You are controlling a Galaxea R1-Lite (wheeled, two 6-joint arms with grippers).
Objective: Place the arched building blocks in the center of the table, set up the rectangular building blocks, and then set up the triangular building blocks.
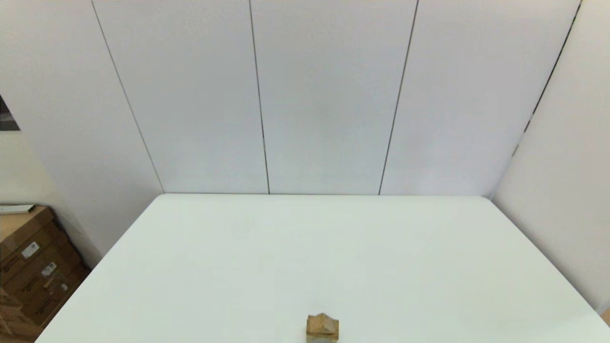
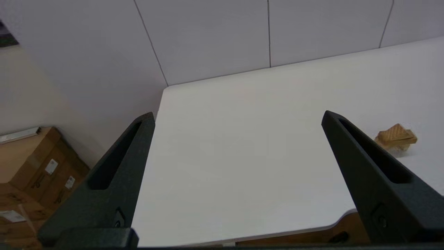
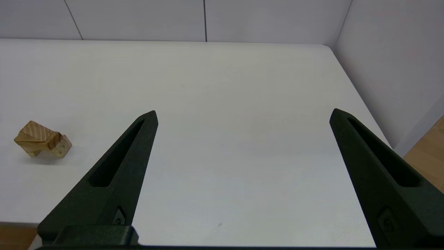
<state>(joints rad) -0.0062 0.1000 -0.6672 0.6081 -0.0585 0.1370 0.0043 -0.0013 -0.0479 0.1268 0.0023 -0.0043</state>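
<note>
Stack of small tan wooden blocks (image 1: 322,327), peaked wedge (image 3: 34,133) on top, sits at the white tabletop's (image 1: 305,257) near edge; both the left gripper (image 2: 239,118) and right gripper (image 3: 242,116) hang spread and empty; likely light, rigid, topple-prone, so pinch flat side faces.

I am counting one stack of wooden blocks (image 1: 322,327) sitting on one white table (image 1: 305,257). In that stack I am making out one triangular building block (image 3: 34,133) on top, one rectangular building block (image 2: 399,140) under it, and one arched building block (image 3: 62,147) at the bottom. I am seeing two grippers, the left gripper (image 2: 237,116) and the right gripper (image 3: 242,114), each showing two black fingers spread wide. Cardboard boxes (image 1: 28,271) are sitting beside the table; I cannot count them exactly.
</note>
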